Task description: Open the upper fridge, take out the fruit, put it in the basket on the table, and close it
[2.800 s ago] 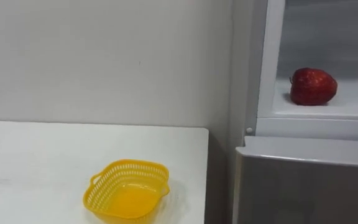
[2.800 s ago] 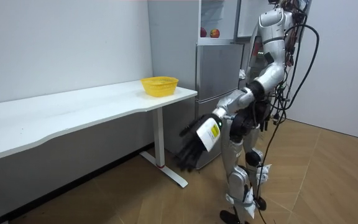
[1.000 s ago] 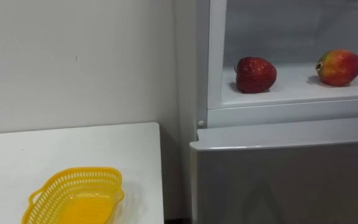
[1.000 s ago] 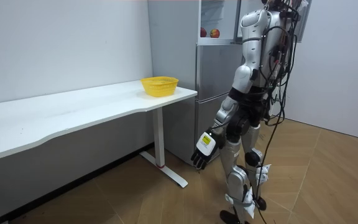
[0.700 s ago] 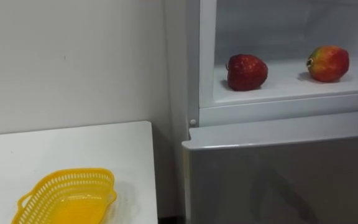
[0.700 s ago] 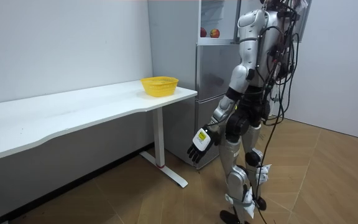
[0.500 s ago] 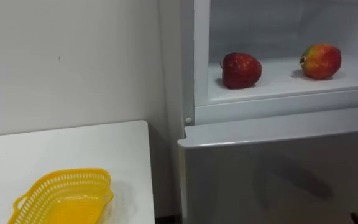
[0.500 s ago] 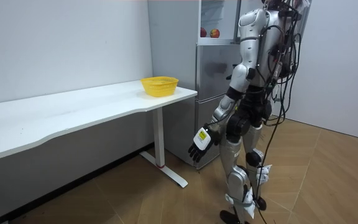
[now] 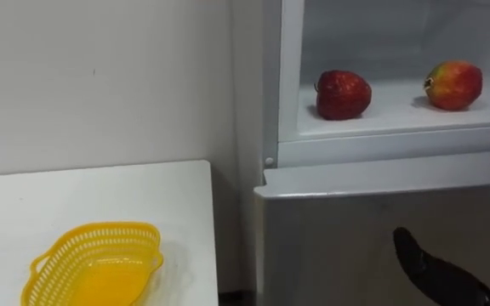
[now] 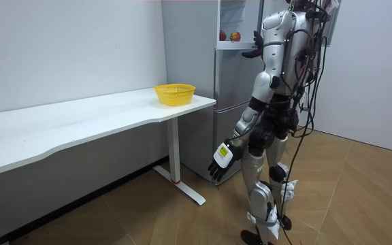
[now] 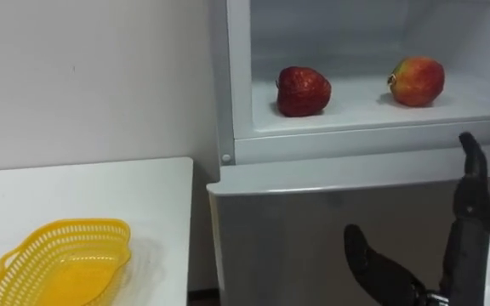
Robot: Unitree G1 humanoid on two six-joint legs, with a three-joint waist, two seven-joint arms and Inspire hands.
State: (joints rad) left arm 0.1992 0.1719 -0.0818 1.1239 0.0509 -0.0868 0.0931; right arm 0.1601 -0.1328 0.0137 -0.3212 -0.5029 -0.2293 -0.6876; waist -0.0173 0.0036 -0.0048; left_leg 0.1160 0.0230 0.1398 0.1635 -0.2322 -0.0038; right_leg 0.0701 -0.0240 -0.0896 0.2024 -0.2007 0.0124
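At the upper fridge [image 9: 381, 146], right hand [image 11: 470, 204] has risen, fingers straight; left hand [image 10: 220, 158] hangs relaxed.

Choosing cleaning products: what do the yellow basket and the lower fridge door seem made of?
Yellow basket: likely plastic, glossy, with moulded lattice walls. Lower fridge door: probably painted metal, smooth grey with a soft sheen.

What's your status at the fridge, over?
Right hand open by lower door; left hand open at side. Red apple, red-yellow apple on upper shelf, untouched. Nothing blocking them.
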